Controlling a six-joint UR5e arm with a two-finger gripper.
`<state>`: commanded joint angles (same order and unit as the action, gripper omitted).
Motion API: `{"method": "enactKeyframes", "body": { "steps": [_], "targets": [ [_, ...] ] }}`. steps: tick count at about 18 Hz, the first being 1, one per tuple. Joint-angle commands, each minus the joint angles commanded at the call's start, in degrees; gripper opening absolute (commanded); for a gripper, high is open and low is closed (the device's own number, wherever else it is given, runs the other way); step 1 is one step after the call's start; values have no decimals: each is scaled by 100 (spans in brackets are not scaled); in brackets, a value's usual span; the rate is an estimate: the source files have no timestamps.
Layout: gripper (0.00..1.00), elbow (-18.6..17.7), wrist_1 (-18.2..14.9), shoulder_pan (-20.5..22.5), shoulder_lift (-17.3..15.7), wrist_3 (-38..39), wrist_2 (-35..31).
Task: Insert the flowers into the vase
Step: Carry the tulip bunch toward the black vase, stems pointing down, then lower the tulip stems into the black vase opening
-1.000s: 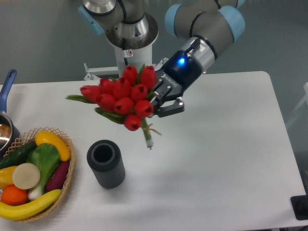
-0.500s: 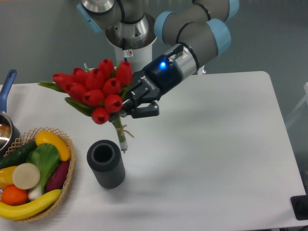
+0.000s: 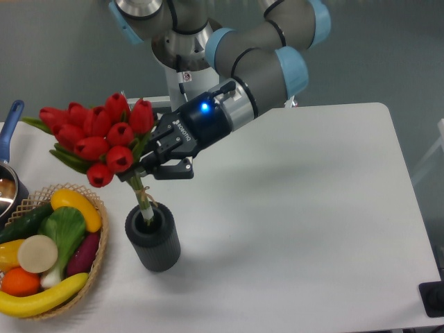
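Note:
The flowers, a tied bunch of red tulip buds with green leaves, hang tilted up and to the left. My gripper is shut on their stems just below the blooms. The stem ends hang just above the round mouth of the vase, a short dark ribbed cylinder standing upright on the white table. The blooms stay well above the vase's rim, over the basket's side.
A wicker basket with bananas, a green vegetable and other produce sits at the left, close to the vase. A pot with a blue handle shows at the left edge. The arm's base stands behind.
My gripper has carried the flowers left. The stem ends, which hung beside the vase half a second ago, now hang just above its mouth.

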<state>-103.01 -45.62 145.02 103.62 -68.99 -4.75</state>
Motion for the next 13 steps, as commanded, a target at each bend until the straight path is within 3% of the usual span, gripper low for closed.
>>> {"method": "enactKeyframes", "body": {
  "steps": [13],
  "targets": [
    [21, -263, 9, 0, 369, -334, -44]
  ]
}}
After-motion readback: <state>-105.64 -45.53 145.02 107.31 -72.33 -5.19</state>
